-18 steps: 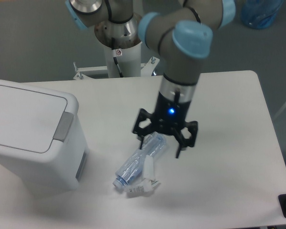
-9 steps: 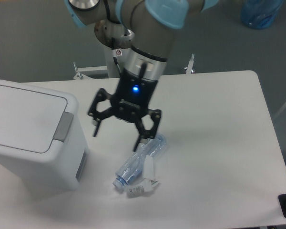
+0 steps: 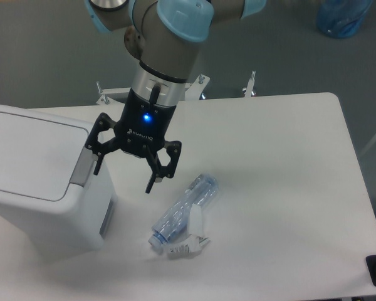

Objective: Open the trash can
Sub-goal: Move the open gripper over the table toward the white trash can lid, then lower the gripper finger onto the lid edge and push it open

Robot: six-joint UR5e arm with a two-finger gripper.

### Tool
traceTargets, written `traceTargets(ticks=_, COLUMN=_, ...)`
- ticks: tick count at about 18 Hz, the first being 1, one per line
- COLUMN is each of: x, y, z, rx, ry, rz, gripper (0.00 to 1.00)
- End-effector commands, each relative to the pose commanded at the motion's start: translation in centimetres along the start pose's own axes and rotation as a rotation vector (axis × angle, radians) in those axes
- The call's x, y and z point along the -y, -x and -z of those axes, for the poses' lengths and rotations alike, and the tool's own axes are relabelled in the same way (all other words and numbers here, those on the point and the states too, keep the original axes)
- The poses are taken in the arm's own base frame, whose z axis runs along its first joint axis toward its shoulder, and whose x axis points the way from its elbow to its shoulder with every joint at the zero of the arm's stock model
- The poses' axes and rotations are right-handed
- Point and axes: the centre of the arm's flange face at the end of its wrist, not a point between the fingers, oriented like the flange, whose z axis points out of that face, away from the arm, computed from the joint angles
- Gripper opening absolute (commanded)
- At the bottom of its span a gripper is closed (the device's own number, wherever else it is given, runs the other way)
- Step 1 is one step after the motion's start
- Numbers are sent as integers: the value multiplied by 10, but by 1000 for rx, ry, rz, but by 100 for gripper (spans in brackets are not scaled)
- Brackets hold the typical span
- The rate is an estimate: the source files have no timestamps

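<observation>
The trash can [image 3: 41, 182] lid is shut, and the gripper [image 3: 124, 170] hangs spread wide and empty beside its grey tab [image 3: 83, 167].

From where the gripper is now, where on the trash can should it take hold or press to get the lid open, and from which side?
Go for the grey push tab at the lid's right edge on the trash can. It is flat and flush, nothing to pinch, so probably press down from above with one finger. The open gripper hangs just right of it, one finger close to the tab; whether they touch is unclear.
</observation>
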Motion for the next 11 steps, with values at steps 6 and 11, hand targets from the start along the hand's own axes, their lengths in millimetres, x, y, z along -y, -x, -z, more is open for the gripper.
traceTargets(ticks=6, x=26, y=-22, z=-15, rx=-14, ry=163, rz=-8, gripper=100)
traceTargets(ticks=11, x=23, y=-31, z=-27, rx=-10, ry=233, rz=-12, gripper=100)
